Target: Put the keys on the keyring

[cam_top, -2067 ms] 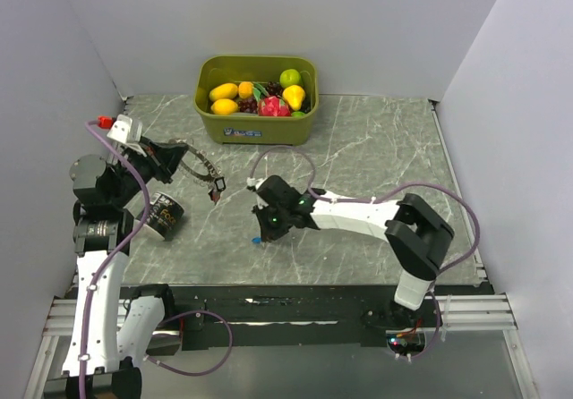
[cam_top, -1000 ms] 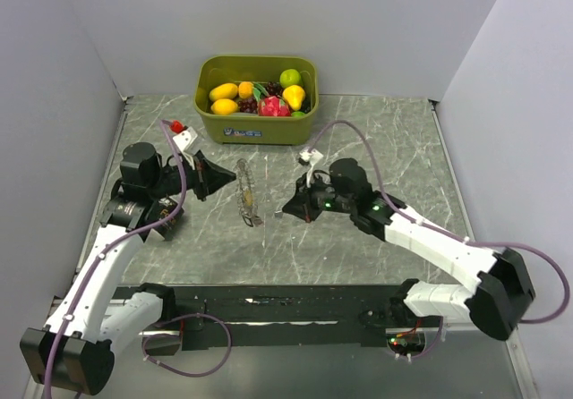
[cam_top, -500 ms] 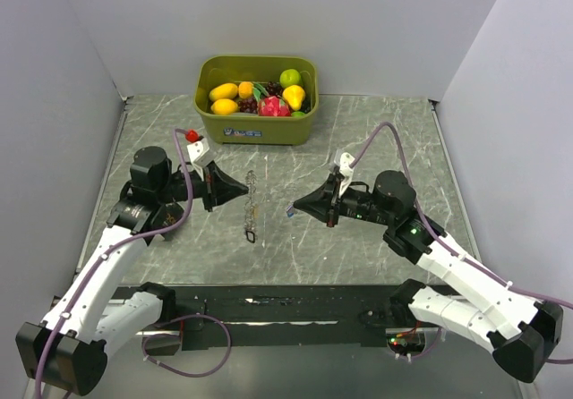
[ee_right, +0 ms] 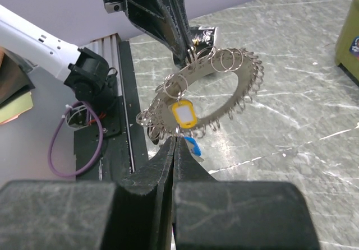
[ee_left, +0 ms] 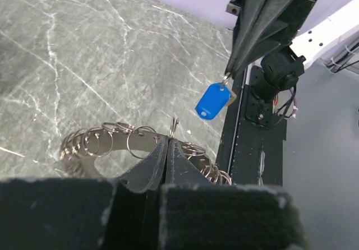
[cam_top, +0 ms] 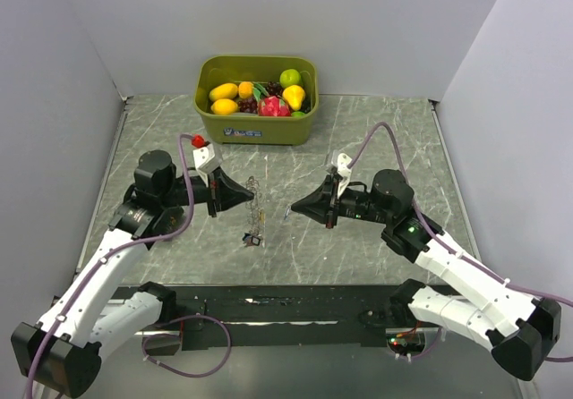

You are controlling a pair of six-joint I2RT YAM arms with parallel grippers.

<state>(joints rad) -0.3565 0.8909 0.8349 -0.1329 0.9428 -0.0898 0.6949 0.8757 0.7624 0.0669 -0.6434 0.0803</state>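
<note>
My left gripper (cam_top: pixel 250 196) is shut on the keyring (cam_top: pixel 256 207), a flat silvery loop strung with several small split rings, and holds it up over the middle of the table. In the left wrist view my fingertips (ee_left: pixel 168 142) pinch its rim (ee_left: pixel 106 140). In the right wrist view a yellow-headed key (ee_right: pixel 183 115) hangs on the keyring (ee_right: pixel 224 87). My right gripper (cam_top: pixel 294 209) faces it from the right, a little apart, shut on the ring of a blue-headed key (ee_right: pixel 192 146), which also dangles in the left wrist view (ee_left: pixel 213 100).
A green bin (cam_top: pixel 255 131) full of toy fruit (cam_top: pixel 273 106) stands at the back of the marble table. A black rail (cam_top: pixel 295 302) runs along the near edge. Grey walls close in both sides.
The right arm has risen from the table, the left has come down a little, and both have swung toward the middle. In the last half second the left gripper with the keyring has edged right, closer to the right gripper.
</note>
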